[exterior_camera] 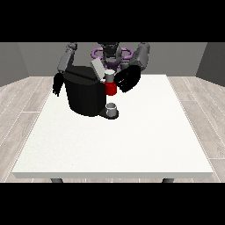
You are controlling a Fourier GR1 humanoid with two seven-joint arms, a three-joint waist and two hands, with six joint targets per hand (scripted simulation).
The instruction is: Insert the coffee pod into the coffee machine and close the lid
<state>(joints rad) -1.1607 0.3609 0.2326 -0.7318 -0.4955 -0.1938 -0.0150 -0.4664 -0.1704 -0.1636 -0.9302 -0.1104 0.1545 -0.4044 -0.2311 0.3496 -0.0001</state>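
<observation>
Two black hands show over a white desk (132, 145) that is bare across its whole near half and along its right side, so most of the open room lies toward the camera and to the view's right. A black coffee machine (85, 94) stands near the far edge, left of centre, with its lid (97, 68) tilted up. A red thing at the machine (111, 88) sits at its right front, and just above it there is a small grey thing (109, 75) that I cannot tell for the pod. A grey cup (112, 109) stands on the machine's low base, below the red thing.

At the view's right, the hand (128, 79) is held up beside the machine's open top, close to the red thing and the small grey thing, its arm coming down from the shoulder at an angle. Its fingers look bent inward, but whether they grasp anything I cannot tell. At the view's left, the hand (57, 84) hangs low by the machine's far left side, near the desk's left edge, fingers (56, 91) pointing down and released, holding nothing.
</observation>
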